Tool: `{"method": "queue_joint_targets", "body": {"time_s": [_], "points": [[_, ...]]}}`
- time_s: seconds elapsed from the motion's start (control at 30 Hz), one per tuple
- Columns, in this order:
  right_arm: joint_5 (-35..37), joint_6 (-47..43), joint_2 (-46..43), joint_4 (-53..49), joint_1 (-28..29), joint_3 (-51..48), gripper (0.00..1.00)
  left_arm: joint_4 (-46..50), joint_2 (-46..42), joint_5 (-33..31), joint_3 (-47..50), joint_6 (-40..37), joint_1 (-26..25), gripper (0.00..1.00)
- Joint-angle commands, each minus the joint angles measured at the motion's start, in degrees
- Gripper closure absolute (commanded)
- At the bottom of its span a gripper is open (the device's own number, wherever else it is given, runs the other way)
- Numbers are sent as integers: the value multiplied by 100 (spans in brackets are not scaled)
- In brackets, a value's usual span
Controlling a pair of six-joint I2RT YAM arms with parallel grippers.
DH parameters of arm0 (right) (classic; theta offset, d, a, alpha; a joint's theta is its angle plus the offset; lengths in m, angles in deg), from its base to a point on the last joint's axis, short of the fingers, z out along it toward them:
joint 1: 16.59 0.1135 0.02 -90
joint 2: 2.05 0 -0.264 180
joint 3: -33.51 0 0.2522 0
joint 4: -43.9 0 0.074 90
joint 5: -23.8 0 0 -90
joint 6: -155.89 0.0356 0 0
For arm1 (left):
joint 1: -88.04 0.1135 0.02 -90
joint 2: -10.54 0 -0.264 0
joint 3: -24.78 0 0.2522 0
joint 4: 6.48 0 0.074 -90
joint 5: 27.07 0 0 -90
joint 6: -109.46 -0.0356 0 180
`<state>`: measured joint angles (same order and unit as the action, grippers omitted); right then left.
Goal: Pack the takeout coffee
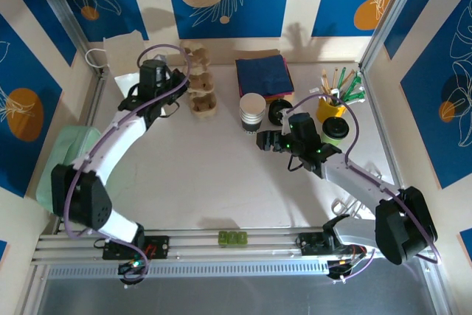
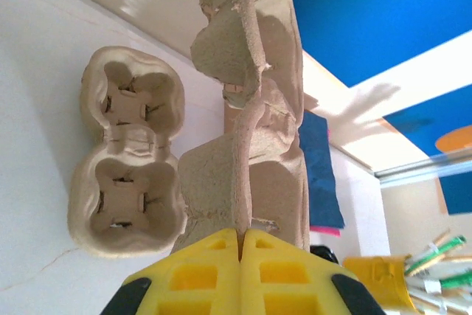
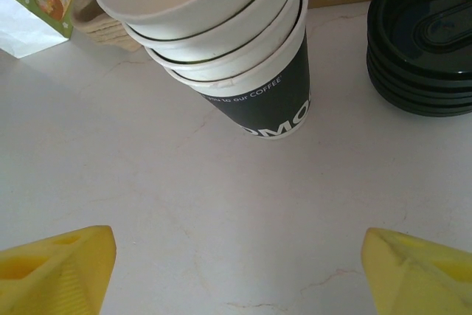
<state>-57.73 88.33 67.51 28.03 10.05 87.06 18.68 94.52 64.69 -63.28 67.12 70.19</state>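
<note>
My left gripper [image 2: 241,237] is shut on the edge of a brown pulp cup carrier [image 2: 251,108] and holds it up on edge above the table. A second carrier [image 2: 129,153] lies flat beside it. From above, the left gripper [image 1: 177,82] is at the back left, by the carriers [image 1: 200,97]. My right gripper [image 3: 240,256] is open, its yellow fingertips [image 3: 66,263] wide apart over bare table, short of the stack of lidless white cups [image 3: 221,42]. The pile of black lids [image 3: 424,42] sits right of the stack. A single takeout coffee cup stands apart from the stack.
Folded navy napkins [image 1: 263,75] lie at the back. A yellow holder of stirrers and utensils [image 1: 332,105] stands at the right. A green cloth [image 1: 70,153] lies at the left edge, and a white paper bag [image 1: 122,53] at the back left.
</note>
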Motion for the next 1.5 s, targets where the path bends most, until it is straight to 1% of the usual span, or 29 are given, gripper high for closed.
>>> {"method": "queue_joint_targets", "body": {"time_s": [0.0,0.07,0.17,0.23,0.3,0.43,0.53,0.6,0.7,0.83,0.97,1.03,1.2,1.47], "points": [[-187,-171,-237,29,59,48,14,860,-653,249,180,-562,57,100],[-277,-304,-344,-17,107,72,14,1202,-981,334,257,-811,60,100],[-495,-537,-434,-199,173,301,14,1649,-1381,635,346,-1159,54,100],[-671,-620,-389,-736,211,758,14,1845,-1611,890,485,-1279,56,100],[-812,-766,-302,-1243,314,1222,14,1937,-1746,1280,629,-1434,54,100],[-772,-1122,-110,-2303,716,2186,14,2547,-1853,2023,698,-1727,49,100],[-646,-1175,107,-2917,1061,2857,14,2680,-2068,2559,948,-1809,29,100],[-610,-1246,321,-3282,1306,3287,14,2747,-2218,2802,1084,-1871,21,100],[-317,-1353,720,-3832,1737,3920,15,2901,-2413,3096,1216,-2088,5,100],[148,-1401,1227,-4397,2200,4639,15,3085,-2622,3329,1310,-2349,-26,100],[376,-1422,1639,-4726,2484,5041,16,3097,-2823,3470,1442,-2494,-26,100],[618,-1433,1813,-4877,2627,5226,17,3105,-2883,3563,1488,-2541,-26,100],[926,-1442,2093,-5060,2860,5441,21,3078,-2995,3617,1579,-2553,-26,100],[1047,-1402,2289,-4963,3013,5497,24,2948,-3103,3665,1704,-2490,-26,100]]}}
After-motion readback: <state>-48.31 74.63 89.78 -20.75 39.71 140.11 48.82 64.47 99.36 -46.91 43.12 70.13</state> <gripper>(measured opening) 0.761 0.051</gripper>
